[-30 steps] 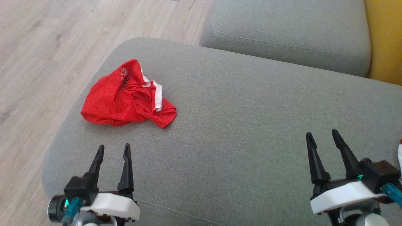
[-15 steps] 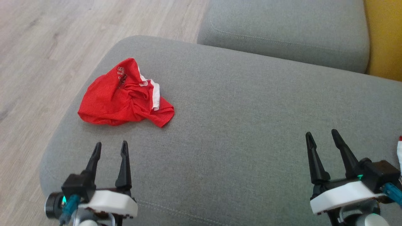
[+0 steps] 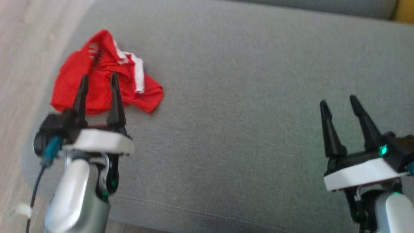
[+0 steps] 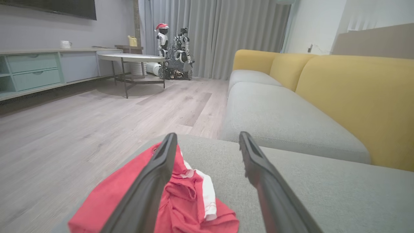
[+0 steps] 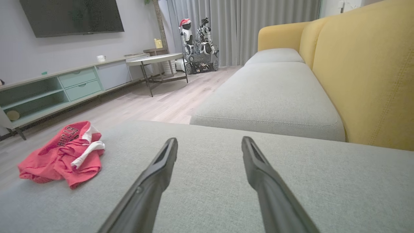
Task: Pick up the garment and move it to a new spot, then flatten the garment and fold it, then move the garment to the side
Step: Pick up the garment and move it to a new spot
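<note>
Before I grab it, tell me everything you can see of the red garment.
The red garment is thin, mesh-like fabric with a white trim band and dark lettering, crumpled in a loose heap, unfolded. It lies near the left edge of the grey sofa cushion. The open left tool hangs over it; contact is unclear.

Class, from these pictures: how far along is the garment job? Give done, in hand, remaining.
Done: nothing; the red garment lies crumpled on the grey sofa cushion. In hand: open left gripper hovers at it, not gripping; right gripper hangs open. Left: pick up, move, flatten, fold, set aside.
</note>
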Available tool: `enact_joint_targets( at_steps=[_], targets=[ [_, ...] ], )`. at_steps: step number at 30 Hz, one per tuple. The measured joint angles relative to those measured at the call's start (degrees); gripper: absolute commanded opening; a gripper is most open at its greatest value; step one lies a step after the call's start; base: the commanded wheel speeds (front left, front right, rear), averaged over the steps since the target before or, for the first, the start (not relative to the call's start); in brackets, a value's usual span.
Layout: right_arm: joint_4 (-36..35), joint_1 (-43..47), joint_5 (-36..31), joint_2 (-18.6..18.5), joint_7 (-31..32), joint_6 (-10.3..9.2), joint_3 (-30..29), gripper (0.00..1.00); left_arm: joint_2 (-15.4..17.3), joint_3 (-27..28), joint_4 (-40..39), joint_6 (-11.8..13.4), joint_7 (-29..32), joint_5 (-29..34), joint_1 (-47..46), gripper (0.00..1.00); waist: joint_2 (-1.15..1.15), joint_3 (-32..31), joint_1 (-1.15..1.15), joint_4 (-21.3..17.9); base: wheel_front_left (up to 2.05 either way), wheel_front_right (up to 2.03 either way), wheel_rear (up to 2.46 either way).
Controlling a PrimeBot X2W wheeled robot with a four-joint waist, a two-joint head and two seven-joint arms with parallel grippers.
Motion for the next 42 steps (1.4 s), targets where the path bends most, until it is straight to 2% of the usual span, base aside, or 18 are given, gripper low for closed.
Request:
enact_joint_targets(
  at_steps=[12, 17, 21, 22, 23, 24, 29, 33, 35, 42],
  targets=[
    [-0.7, -5.4, 0.2, -2.3, -0.7, 0.00, 0.0, 1.00, 0.9, 2.3, 26.7, -4.8, 2.5, -2.7, -19.0, 1.00, 0.00, 12.1, 0.00, -5.4, 0.00, 0.00, 0.00],
    [0.0, -6.1, 0.6, -2.4, -1.1, -0.01, 0.2, 1.00, 2.4, 1.9, 38.7, -6.7, 5.3, -2.7, -25.2, 1.00, 0.00, 14.2, 0.00, -6.7, 0.00, 0.00, 0.00],
    [0.5, -6.4, 0.7, -2.5, -1.1, -0.01, 0.3, 1.00, 2.5, 1.5, 44.5, -7.9, 6.8, -2.7, -28.0, 1.00, 0.00, 14.3, 0.00, -6.8, 0.00, 0.00, 0.00],
    [0.6, -6.6, 0.7, -2.5, -1.1, 0.00, 0.4, 1.00, 2.5, 1.5, 46.0, -8.0, 7.1, -2.7, -28.8, 0.85, 0.00, 14.3, 0.00, -6.8, 0.00, 0.00, 0.00],
    [0.7, -7.0, 0.7, -2.5, -1.3, 0.00, 0.6, 1.00, 2.5, 1.4, 47.3, -8.1, 7.1, -2.7, -29.6, 0.26, 0.00, 14.2, 0.00, -6.9, 0.00, 0.00, 0.00],
    [0.8, -7.3, 0.7, -2.6, -1.3, 0.00, 0.7, 1.00, 2.5, 1.4, 48.3, -8.3, 7.1, -2.7, -30.2, 0.00, 0.00, 14.0, 0.00, -6.9, 0.00, 0.00, 0.00],
    [1.5, -7.4, 1.2, -2.5, -1.8, 0.00, 0.7, 1.00, 2.9, 0.9, 51.6, -8.2, 3.3, -2.1, -30.6, 0.00, 0.00, 12.9, 0.00, -7.0, 0.00, 0.00, 0.00],
    [1.9, -6.9, 1.2, -2.4, -2.4, 0.00, 0.6, 1.00, 3.2, 1.7, 49.3, -7.4, 0.7, -2.2, -29.4, 0.00, 0.00, 11.1, 0.00, -7.1, 0.00, 0.00, 0.00],
    [2.3, -6.6, 1.2, -2.3, -2.7, 0.00, 0.3, 1.00, 3.3, 2.4, 45.8, -6.8, 0.4, -2.4, -27.9, 0.00, 0.00, 9.9, 0.00, -7.0, 0.00, 0.00, 0.00],
    [3.8, -3.5, 1.2, -1.4, -3.4, -0.01, -0.1, 1.00, 3.7, 4.8, 23.0, -3.7, 0.4, 1.1, -15.4, 0.00, 0.00, 4.5, 0.00, -6.9, 0.00, 0.00, 0.00]
  ],
)
